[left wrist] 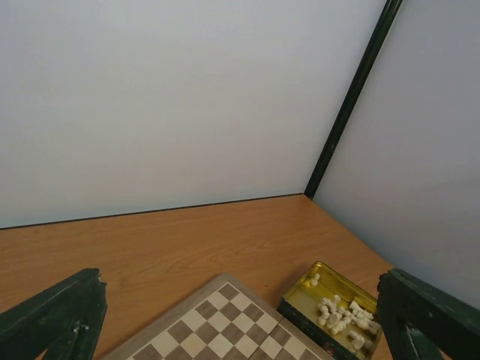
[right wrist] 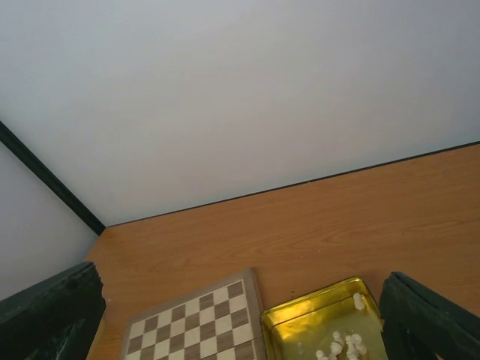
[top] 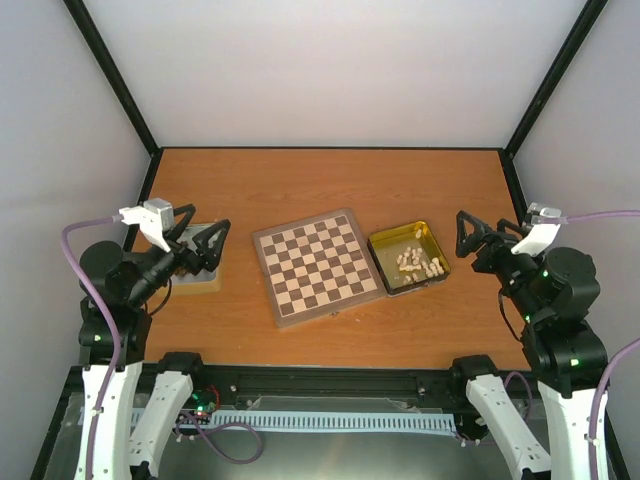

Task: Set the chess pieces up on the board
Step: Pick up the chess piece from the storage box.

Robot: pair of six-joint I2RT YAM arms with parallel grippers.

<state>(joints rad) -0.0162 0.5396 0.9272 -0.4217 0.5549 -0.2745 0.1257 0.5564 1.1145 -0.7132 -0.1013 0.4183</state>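
Setup not begun. The board [top: 318, 265] lies bare at mid-table. All visible cream chess pieces [top: 420, 262] sit heaped in the gold tin [top: 388, 262] just beside its right edge. Left gripper [top: 205, 232] and right gripper [top: 478, 240] hover outboard, jaws wide and empty. Every placement remains.

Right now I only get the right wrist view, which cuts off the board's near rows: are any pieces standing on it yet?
Observer: None; the top view shows the whole board bare.
Operator: Where's the left gripper?
Observer: The left gripper hangs open over a tray left of the board.
Operator: And mine?
Observer: The right gripper, open, sits right of the gold tin holding the cream pieces, not touching it.
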